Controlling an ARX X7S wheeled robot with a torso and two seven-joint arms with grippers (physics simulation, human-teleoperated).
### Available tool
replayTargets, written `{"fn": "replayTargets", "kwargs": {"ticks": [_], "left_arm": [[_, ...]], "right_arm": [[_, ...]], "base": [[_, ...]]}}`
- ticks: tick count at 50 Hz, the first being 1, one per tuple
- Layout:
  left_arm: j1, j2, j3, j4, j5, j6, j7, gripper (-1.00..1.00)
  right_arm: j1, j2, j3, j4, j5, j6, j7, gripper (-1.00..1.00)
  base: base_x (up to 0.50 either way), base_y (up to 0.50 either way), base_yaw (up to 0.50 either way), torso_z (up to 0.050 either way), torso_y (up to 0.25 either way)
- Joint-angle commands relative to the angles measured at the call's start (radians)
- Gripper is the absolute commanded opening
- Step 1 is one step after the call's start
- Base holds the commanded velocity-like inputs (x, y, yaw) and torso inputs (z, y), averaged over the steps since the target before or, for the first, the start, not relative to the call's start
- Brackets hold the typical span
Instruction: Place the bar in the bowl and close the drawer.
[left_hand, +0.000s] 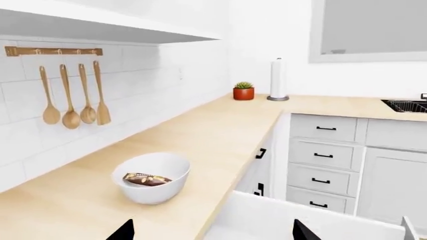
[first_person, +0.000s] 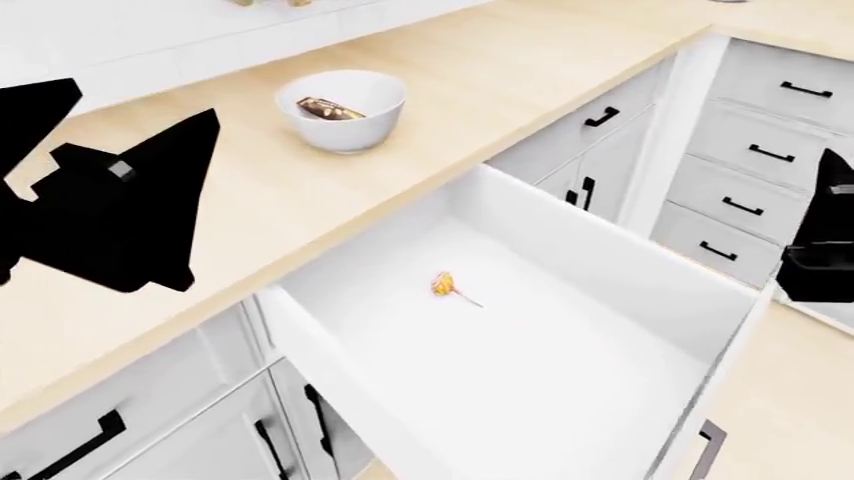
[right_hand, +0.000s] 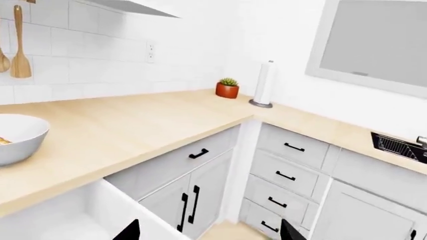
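A white-tiled kitchen corner with a pale wooden table (left_hand: 220, 130) running along the wall fills the left wrist view. On it stands the white bowl (left_hand: 153, 177), and the brown bar (left_hand: 147, 179) lies inside it, tilted against the inner wall. Three wooden spoons (left_hand: 72, 95) and a wooden spatula hang from a rail on the tiles, and farther along the table a small potted plant (left_hand: 243, 91) stands just beside a paper towel roll (left_hand: 277, 80). Only two dark tips of the left gripper (left_hand: 212, 231) show at the edge, well apart, with nothing between them. Below the table edge, the white wall of the open drawer (left_hand: 307, 220) is visible.

From the head view, the drawer (first_person: 534, 340) is pulled far out from under the table, its white inside bare except for an orange-yellow lollipop (first_person: 447, 286) lying near the middle. The bowl (first_person: 342, 108) sits on the table behind it with the bar (first_person: 328, 109) in it. The left arm (first_person: 114, 205) hangs over the table as a dark mass; the right gripper (first_person: 827, 230) shows at the edge, and whether it is open cannot be told here.

In the right wrist view, the right gripper's (right_hand: 208, 231) two tips stand wide apart, holding nothing. The bowl's rim (right_hand: 20, 135) shows at the edge, and narrow grey drawers (right_hand: 287, 172) stack in the corner cabinet.
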Motion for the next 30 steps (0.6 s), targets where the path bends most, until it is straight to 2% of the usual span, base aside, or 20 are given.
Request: {"fn": "replayTargets", "kwargs": {"ticks": [1,10,20,30], "left_arm": [[0.013,-0.007,-0.006,0.009,-0.003,0.003,-0.002,1.00],[-0.041,0.006,0.017,0.001,-0.031,-0.006,-0.029,1.00],[-0.146,0.032,0.067,-0.035,-0.080,-0.034,-0.075,1.00],[-0.160,0.039,0.076,-0.037,-0.082,-0.038,-0.084,1.00]], "right_arm": [[-0.009,0.024,0.005,-0.014,-0.004,0.002,0.010,1.00],[0.013,0.034,0.037,-0.014,0.031,0.021,0.019,1.00],[0.026,0.018,0.062,0.025,0.086,0.067,0.037,1.00],[0.020,0.019,0.068,0.021,0.087,0.064,0.035,1.00]], "base": [[0.38,0.33,0.00,0.000,0.000],[0.32,0.27,0.00,0.000,0.000],[0.00,0.00,0.00,0.000,0.000],[0.30,-0.30,0.00,0.000,0.000]]}}
